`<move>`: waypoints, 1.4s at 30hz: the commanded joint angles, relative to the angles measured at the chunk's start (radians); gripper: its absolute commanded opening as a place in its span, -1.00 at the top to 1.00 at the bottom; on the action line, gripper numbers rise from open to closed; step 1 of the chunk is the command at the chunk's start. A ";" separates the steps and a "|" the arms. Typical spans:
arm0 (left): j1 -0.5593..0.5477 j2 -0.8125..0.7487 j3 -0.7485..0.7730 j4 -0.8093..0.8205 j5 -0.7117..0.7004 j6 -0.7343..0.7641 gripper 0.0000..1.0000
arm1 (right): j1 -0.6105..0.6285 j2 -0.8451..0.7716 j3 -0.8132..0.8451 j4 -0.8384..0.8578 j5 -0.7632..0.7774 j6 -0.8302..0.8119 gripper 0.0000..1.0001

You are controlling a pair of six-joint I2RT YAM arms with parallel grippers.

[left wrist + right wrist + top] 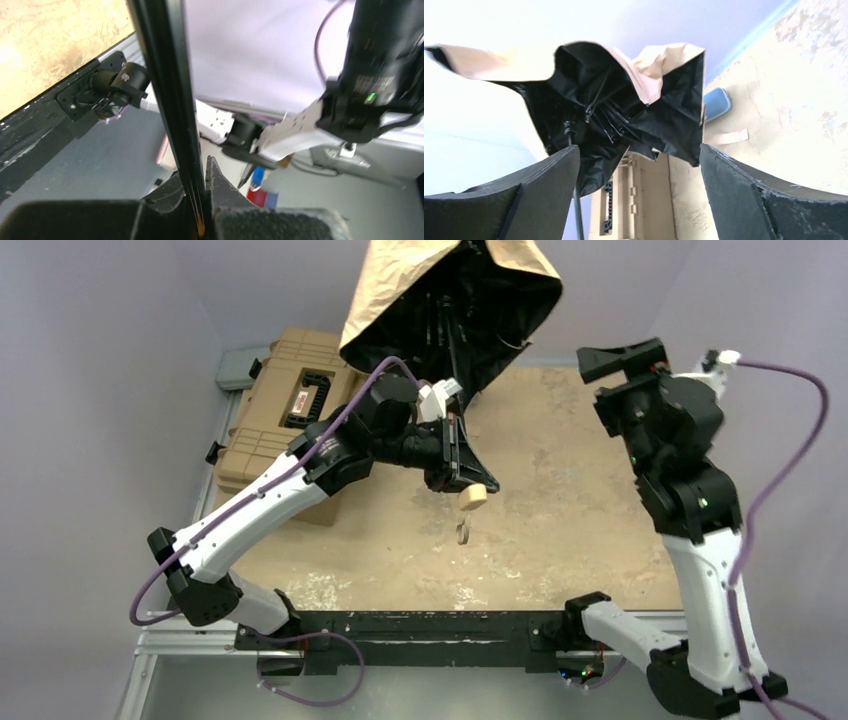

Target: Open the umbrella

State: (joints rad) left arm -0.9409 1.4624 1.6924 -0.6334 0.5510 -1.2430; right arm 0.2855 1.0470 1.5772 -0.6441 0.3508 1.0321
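Lying at the upper left of the overhead view, the tan hard case (290, 405) and the pale blue sleeve (240, 366) just behind it sat apart from the action, apparently set aside to leave the sandy bench (590, 520) to the arms. Reaching in from the lower left, the left arm (270, 495) passed across the case toward mid-frame, where the left jaws were clenched on the thin black shaft (167, 100) of the umbrella (440, 300). The wrist view showed that shaft pinched tight between the two pads. The grip sat just above the round beige handle (473, 497), which jutted out below the jaws with its wrist loop (463, 532) dangling free above the bench. Holding so low looked deliberate: it anchored the umbrella and left the upper shaft and ribs unobstructed. The shaft tilted up and away toward the top centre of the frame, carrying the canopy clear of the bench and giving the cloth room to spread. The canopy was only partly out, beige skin draped over slack black lining with the ribs bunched near the shaft, so the job appeared roughly midway. At the right of the frame, the right arm (690, 490) stood raised and apart from the umbrella, the right jaws released, spread wide and touching nothing. Its wrist view looked into the black underside, a stance suggesting readiness to reach in and push the canopy fully open.
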 commanded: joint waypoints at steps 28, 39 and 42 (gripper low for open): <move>-0.044 -0.003 -0.032 0.674 0.184 -0.420 1.00 | 0.068 0.014 -0.393 0.641 -0.337 0.455 -0.13; -0.072 0.016 -0.022 0.713 0.151 -0.427 1.00 | 0.079 0.079 -0.372 0.742 -0.125 0.471 0.12; -0.076 0.024 -0.013 0.712 0.151 -0.420 1.00 | 0.083 0.125 -0.334 0.752 -0.142 0.468 0.13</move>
State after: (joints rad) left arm -1.0054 1.4956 1.6028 -0.0704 0.7033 -1.7447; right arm 0.3599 1.1233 1.1793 0.0399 0.1669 1.4986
